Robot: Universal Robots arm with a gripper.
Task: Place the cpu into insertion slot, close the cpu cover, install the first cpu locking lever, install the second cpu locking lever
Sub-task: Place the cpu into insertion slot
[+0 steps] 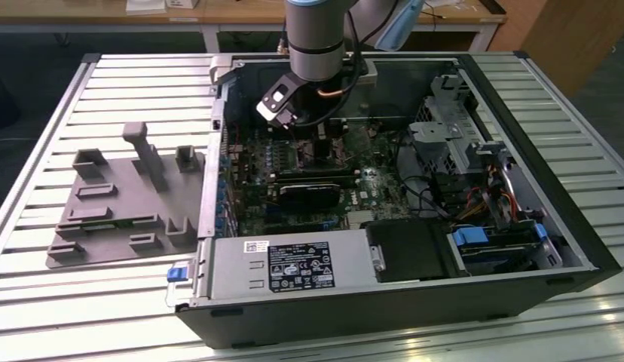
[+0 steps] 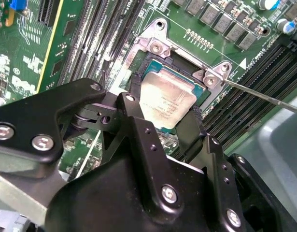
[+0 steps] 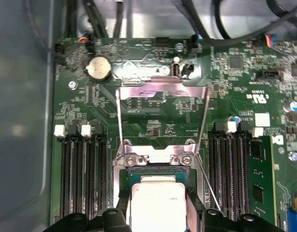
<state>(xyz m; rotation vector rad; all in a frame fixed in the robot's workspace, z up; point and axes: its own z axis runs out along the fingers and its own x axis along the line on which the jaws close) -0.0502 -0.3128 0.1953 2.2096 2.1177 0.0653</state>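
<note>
The cpu (image 2: pixel 166 99) (image 3: pixel 155 195), a pale silvery square chip, lies between my black fingers (image 2: pixel 134 113), which press on two opposite edges. My gripper (image 2: pixel 162 116) (image 3: pixel 158 212) is shut on it, right over the insertion slot (image 2: pixel 155 46) (image 3: pixel 158 157) with its silver rim on the green board. Whether the chip rests in the slot or hovers just above it I cannot tell. The cpu cover (image 3: pixel 162 92) stands swung open beyond the slot. A thin locking lever (image 2: pixel 264 94) (image 3: pixel 209 191) sticks out free at the side. In the exterior view the gripper (image 1: pixel 317 151) is deep inside the open computer case.
Black memory slots (image 3: pixel 83 179) (image 3: pixel 230 174) flank the socket on both sides. A round coin battery (image 3: pixel 98 68) and cables (image 3: pixel 225 24) lie beyond the cover. The case walls (image 1: pixel 533 143), drive bays (image 1: pixel 453 136) and power supply (image 1: pixel 292 268) ring the board. A grey fixture plate (image 1: pixel 121 204) lies outside the case.
</note>
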